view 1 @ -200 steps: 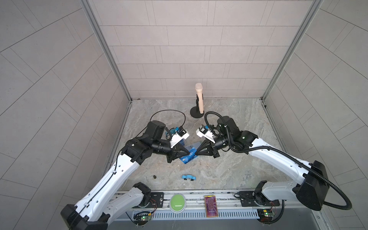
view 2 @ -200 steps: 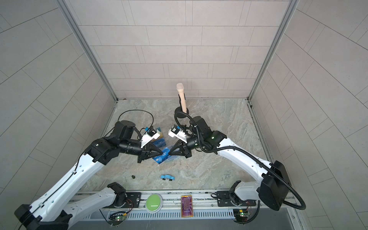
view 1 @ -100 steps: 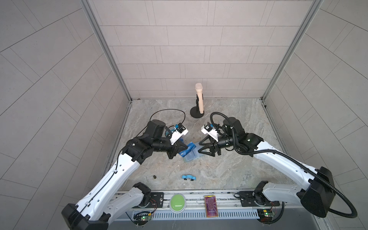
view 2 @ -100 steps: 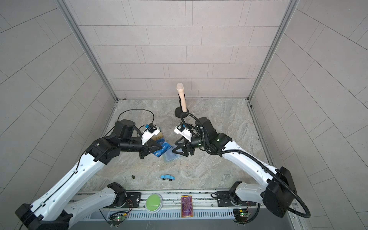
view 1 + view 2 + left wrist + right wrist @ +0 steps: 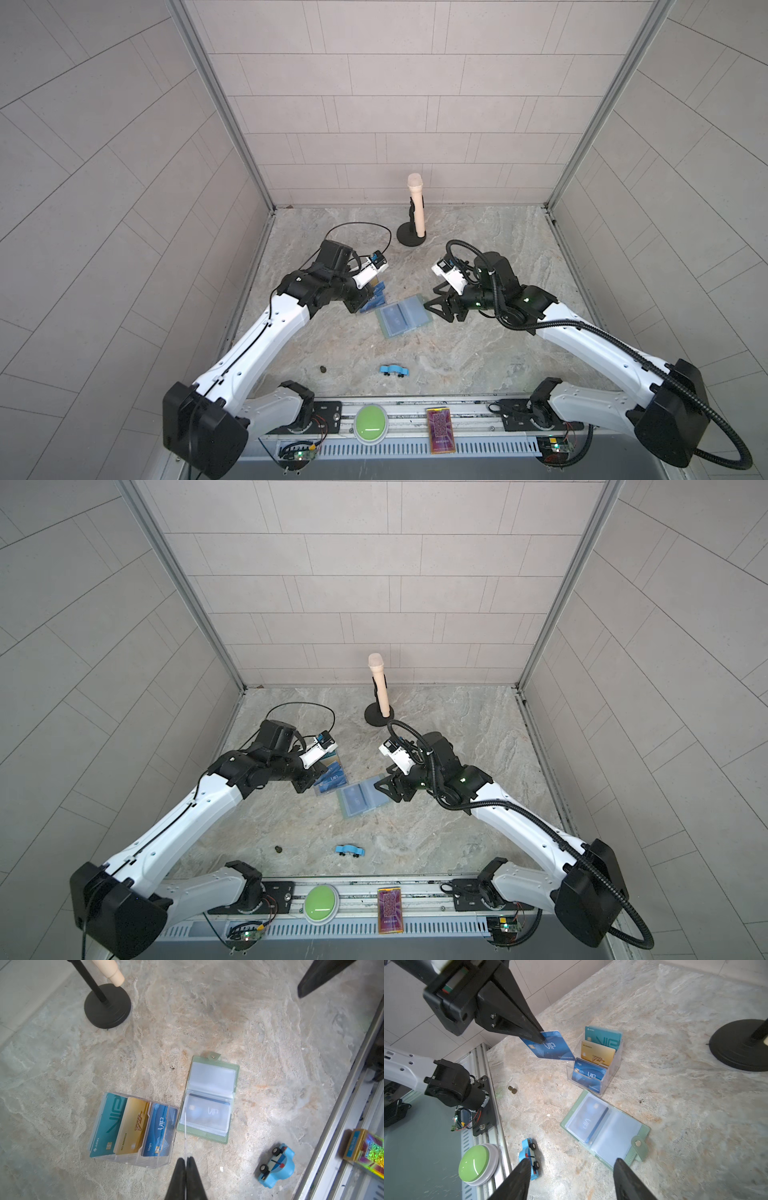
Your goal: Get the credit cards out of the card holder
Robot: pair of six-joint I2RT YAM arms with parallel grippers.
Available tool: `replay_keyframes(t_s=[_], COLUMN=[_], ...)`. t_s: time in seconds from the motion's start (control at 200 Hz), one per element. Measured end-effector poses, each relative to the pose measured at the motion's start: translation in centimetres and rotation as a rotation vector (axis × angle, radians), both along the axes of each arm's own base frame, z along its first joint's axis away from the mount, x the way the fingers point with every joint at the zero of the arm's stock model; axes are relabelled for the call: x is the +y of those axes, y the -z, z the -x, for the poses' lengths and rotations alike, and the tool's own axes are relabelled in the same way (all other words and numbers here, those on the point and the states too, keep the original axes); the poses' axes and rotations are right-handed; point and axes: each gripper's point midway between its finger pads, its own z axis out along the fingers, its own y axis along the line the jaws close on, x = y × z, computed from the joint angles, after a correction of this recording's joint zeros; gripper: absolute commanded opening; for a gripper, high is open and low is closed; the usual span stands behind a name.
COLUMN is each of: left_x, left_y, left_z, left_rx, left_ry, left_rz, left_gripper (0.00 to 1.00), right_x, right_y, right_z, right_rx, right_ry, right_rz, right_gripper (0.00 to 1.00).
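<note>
**A:** Where's the card holder (image 5: 404, 320)?

**B:** Flat on the table (image 5: 478, 365), mid-workspace, opened like a book. In both top views it lies between the two grippers, snap tab on the right arm's side.

**A:** Contents?

**B:** One sleeved card (image 5: 586, 1120), blue, "VIP" readable through the plastic. It's in the page on the side away from the tab.

**A:** Left gripper (image 5: 538, 1038)?

**B:** Pressed together on one corner of a blue VIP card (image 5: 550, 1047). The card hangs tilted in the air, off the table, just beside the acrylic stand (image 5: 612, 1068). The left wrist view only shows it edge-on, as a thin pale line.

**A:** Right gripper (image 5: 572, 1162)?

**B:** Jaws spread wide, nothing between them. It sits at the holder's tab edge. Can't tell if it touches.

**A:** Rest of the scene?

**B:** The stand is just beside the holder on the left arm's side, with teal, gold and blue cards upright in its tiers. Toy car (image 5: 394, 370) is toward the front rail, well apart from the holder. Microphone (image 5: 415, 208) stands on a round base at the back.
</note>
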Motion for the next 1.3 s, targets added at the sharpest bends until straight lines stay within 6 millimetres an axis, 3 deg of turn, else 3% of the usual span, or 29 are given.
replay_keyframes(t_s=[0.31, 0.611, 1.302], left_x=[1.6, 1.4, 1.1], left_y=[0.0, 3.6, 8.8], left_z=[-4.1, -4.3, -6.0], left_rx=[0.027, 0.092, 0.191], left_ry=[0.096, 0.216, 0.241], left_rz=[0.022, -0.036, -0.064], left_gripper=[0.00, 0.00, 0.00], right_x=[-0.6, -0.9, -1.0], right_y=[0.4, 0.8, 0.9], right_z=[-0.3, -0.4, -0.4], right_rx=[-0.013, -0.013, -0.013], right_ry=[0.037, 0.051, 0.054], right_rz=[0.022, 0.032, 0.034], right_gripper=[0.66, 0.67, 0.67])
